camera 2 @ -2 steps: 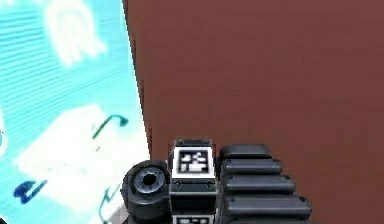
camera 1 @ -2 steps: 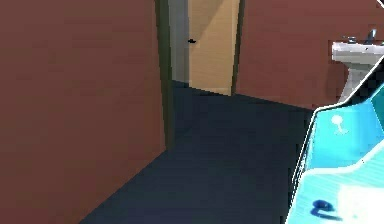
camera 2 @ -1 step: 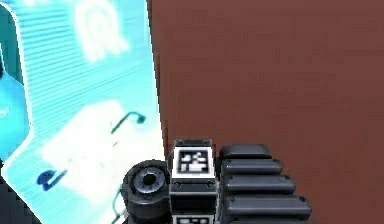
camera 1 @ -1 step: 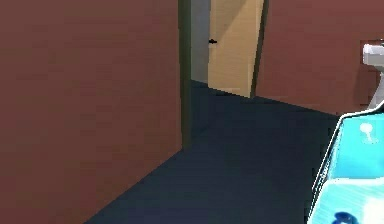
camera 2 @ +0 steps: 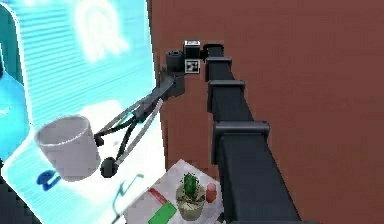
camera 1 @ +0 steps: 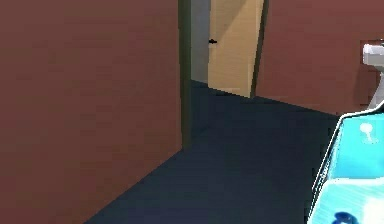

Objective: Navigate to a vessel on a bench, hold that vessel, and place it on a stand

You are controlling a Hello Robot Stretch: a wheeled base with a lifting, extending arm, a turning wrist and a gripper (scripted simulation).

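Note:
A pale grey cup-shaped vessel (camera 2: 69,146) hangs at the far end of my gripper (camera 2: 103,158) in the arm side view, clear of the surfaces behind it, so the gripper holds it. The thin fingers (camera 2: 135,118) slant down and left from the gripper's dark body, beside the two white marked squares (camera 2: 190,55). The dark arm bar (camera 2: 240,140) rises from the bottom edge. Behind the vessel lies a bright cyan patterned surface (camera 2: 85,70). Below the arm stands a low white stand (camera 2: 150,190).
On the white stand sit a small potted plant (camera 2: 189,195), a small red thing (camera 2: 212,190) and flat green and red items (camera 2: 160,208). A red-brown wall (camera 1: 80,100) lines the forward view's left, with a tan door (camera 1: 235,50) ahead across dark floor (camera 1: 240,150). The cyan surface (camera 1: 355,165) fills that view's bottom right.

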